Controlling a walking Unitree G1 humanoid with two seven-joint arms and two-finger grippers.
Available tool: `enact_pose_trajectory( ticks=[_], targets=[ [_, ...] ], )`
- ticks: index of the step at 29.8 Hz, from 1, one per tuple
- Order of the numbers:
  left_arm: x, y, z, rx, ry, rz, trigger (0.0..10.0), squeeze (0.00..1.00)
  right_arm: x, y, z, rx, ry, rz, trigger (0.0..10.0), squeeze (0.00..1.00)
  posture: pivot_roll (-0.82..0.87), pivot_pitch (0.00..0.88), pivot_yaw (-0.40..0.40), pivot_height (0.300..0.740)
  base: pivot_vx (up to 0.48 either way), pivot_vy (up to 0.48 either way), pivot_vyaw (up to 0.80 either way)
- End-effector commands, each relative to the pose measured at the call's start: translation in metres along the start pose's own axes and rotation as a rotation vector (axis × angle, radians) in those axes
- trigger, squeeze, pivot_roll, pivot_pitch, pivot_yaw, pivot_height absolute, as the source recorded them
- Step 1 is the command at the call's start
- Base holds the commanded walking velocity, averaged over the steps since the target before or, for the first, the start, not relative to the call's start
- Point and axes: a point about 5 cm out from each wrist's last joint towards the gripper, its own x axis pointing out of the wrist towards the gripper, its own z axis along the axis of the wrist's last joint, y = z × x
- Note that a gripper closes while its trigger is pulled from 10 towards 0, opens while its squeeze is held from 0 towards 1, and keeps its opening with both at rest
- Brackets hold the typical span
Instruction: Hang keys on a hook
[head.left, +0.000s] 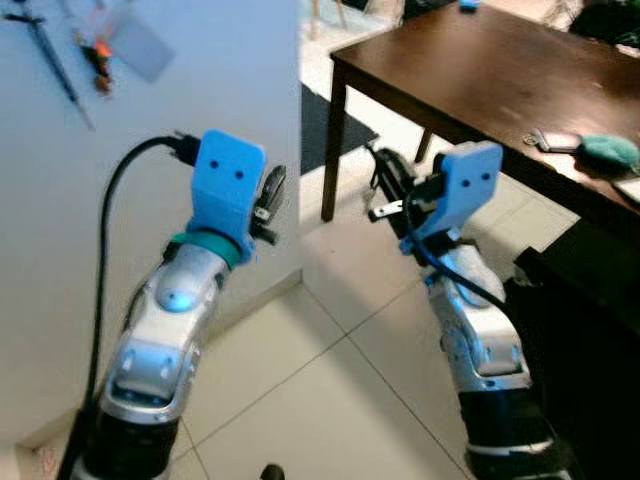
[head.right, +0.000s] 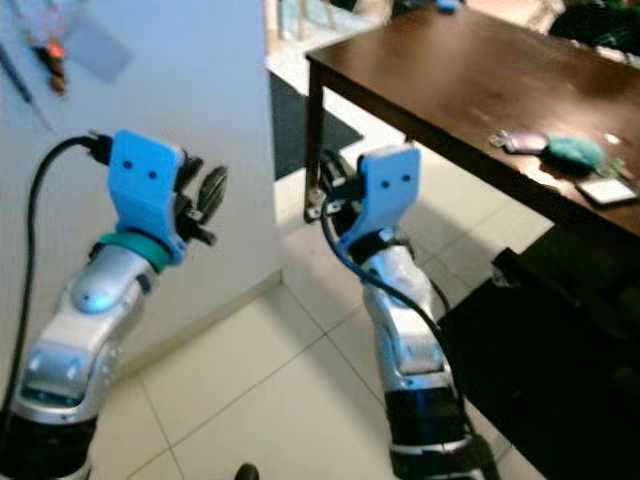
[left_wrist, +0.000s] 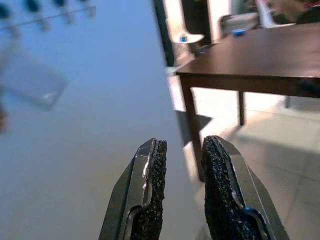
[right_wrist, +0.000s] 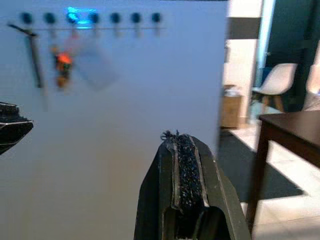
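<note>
On the white wall at ten o'clock of the head view, a row of dark hooks runs along a rail. Items already hang there: a dark strap or lanyard, an orange-tagged bunch, a pale flat card. Whether that orange bunch is the task's keys cannot be told; blurred.

At two o'clock, on the dark wooden table, a small metallic bunch that looks like keys lies just beside a teal object. Judged to be the ones to hang, still untouched.

Left gripper: raised near the wall corner, fingers slightly parted, narrow gap, nothing between the pads. Right gripper: raised at centre, pointing toward the hook rail, fingers pressed together, nothing visible between them.

Progress, as judged: early. Neither gripper carries keys. Left to do: turn to the table at two o'clock, pick up the bunch, bring it back to the wall, loop the ring over a free hook. Several hooks at the rail's far end look free.
</note>
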Motion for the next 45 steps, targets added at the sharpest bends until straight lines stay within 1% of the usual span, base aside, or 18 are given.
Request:
enact_pose_trajectory(
  ticks=[1, 8, 15, 19, 25, 28, 39, 40, 42, 44, 45],
  targets=[
    [0.000, -0.001, 0.001, 0.017, -0.001, 0.000, 10.0, 0.00, -0.001, 0.000, 0.000, 0.017, -0.008, -0.003, 10.0, 0.00, -0.05, 0.072, 0.083, 0.740, 0.458, 0.000, 0.00],
    [0.001, -0.002, 0.002, 0.018, -0.004, -0.004, 10.0, 0.00, -0.002, 0.001, 0.001, 0.028, -0.013, -0.005, 10.0, 0.00, -0.05, 0.073, 0.083, 0.740, 0.458, 0.000, 0.00],
    [0.002, -0.004, 0.004, 0.014, -0.012, -0.012, 10.0, 0.00, -0.002, -0.002, 0.001, 0.028, -0.016, -0.022, 10.0, 0.00, -0.05, 0.074, 0.084, 0.740, 0.458, 0.000, 0.00],
    [0.003, -0.005, 0.007, 0.011, -0.020, -0.012, 10.0, 0.00, -0.002, -0.005, 0.000, 0.019, -0.012, -0.035, 10.0, 0.00, -0.06, 0.075, 0.082, 0.740, 0.456, 0.000, 0.00],
    [0.004, -0.003, 0.010, 0.011, -0.031, 0.002, 10.0, 0.00, -0.003, -0.003, 0.000, -0.004, -0.004, -0.015, 10.0, 0.00, -0.05, 0.076, 0.081, 0.740, 0.451, 0.000, 0.00],
    [0.004, 0.000, 0.010, 0.014, -0.028, 0.012, 10.0, 0.00, -0.003, -0.001, -0.001, -0.031, 0.000, 0.005, 10.0, 0.00, -0.05, 0.076, 0.082, 0.740, 0.450, 0.000, 0.80],
    [0.002, 0.002, 0.009, 0.007, -0.029, 0.022, 10.0, 0.00, -0.003, 0.002, -0.001, -0.048, -0.002, 0.027, 10.0, 0.00, -0.05, 0.076, 0.082, 0.740, 0.446, 0.000, 0.80],
    [-0.002, 0.004, 0.011, -0.014, -0.044, 0.039, 10.0, 0.00, -0.005, 0.007, 0.000, -0.014, 0.000, 0.081, 10.0, 0.00, -0.06, 0.078, 0.084, 0.740, 0.000, 0.000, 0.00],
    [-0.002, 0.004, 0.011, -0.014, -0.044, 0.039, 10.0, 0.00, -0.005, 0.007, 0.000, -0.014, 0.000, 0.081, 10.0, 0.00, -0.06, 0.078, 0.084, 0.740, 0.000, 0.000, 0.00],
    [-0.023, 0.011, 0.016, -0.042, -0.087, 0.008, 10.0, 0.00, -0.015, 0.022, -0.001, 0.042, 0.021, 0.243, 10.0, 0.00, -0.06, 0.080, 0.088, 0.740, 0.000, 0.000, 0.00],
    [-0.023, 0.011, 0.016, -0.042, -0.087, 0.008, 10.0, 0.00, -0.015, 0.022, -0.001, 0.042, 0.021, 0.243, 10.0, 0.00, -0.06, 0.080, 0.088, 0.740, 0.000, 0.000, 0.00]
  ],
)
